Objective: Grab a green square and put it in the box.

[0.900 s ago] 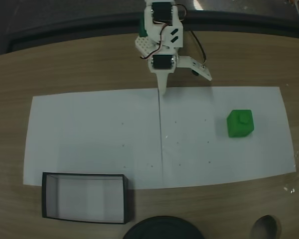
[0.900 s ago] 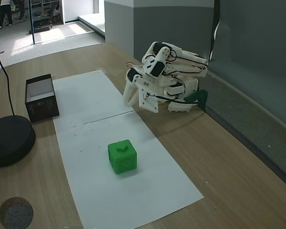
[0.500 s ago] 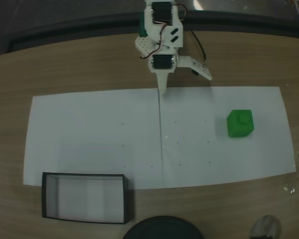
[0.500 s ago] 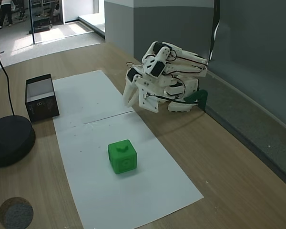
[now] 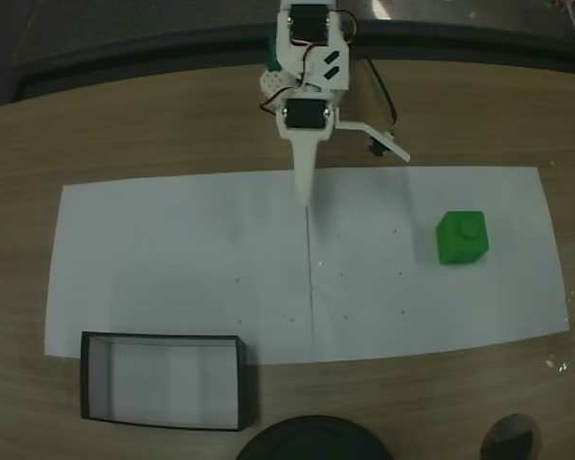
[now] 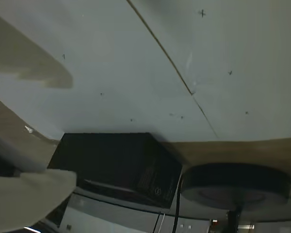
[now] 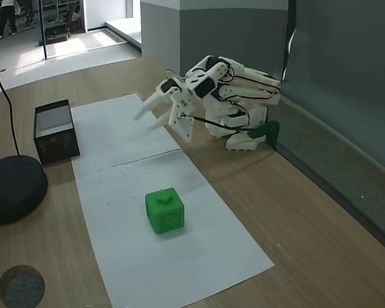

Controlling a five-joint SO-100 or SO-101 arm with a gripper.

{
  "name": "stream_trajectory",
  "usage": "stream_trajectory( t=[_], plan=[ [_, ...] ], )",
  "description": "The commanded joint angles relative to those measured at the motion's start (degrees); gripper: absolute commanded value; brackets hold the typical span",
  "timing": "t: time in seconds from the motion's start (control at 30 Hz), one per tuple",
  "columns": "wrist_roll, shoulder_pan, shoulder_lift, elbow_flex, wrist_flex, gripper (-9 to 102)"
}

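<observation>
Nothing is yet being carried: the green square [image 5: 461, 238] is lying ungrasped, well apart from the box [image 5: 163, 379], the end effector [image 7: 149, 113] being held apart.

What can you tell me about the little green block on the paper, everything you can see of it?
The green block is a small bright green cube with rounded edges and a round raised stud on top; in another fixed view a round mark shows on its side. It looks like smooth plastic. It sits upright and flat on the white paper, apart from the box, which lies off the paper's far corner. Nothing touches it but the paper; the end effector is well away from it.
</observation>
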Motion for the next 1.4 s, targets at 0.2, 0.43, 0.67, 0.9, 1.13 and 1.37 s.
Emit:
stream_trajectory(
  t=[0.2,0.43,0.67,0.9,1.13,1.37],
  plan=[
    [-0.3,-9.5,-4.7,-19.2,2.9,25],
    [-9.3,-23.6,-34.5,-36.3,15.1,38],
    [-11.3,-30.2,-65.1,-51.8,18.1,39],
    [-10.9,-31.5,-88.6,-65.6,18.5,39],
    [-9.1,-32.9,-104.6,-76.6,19.8,39],
    [-8.9,-38.2,-112.5,-86.4,26.5,44]
  ],
)
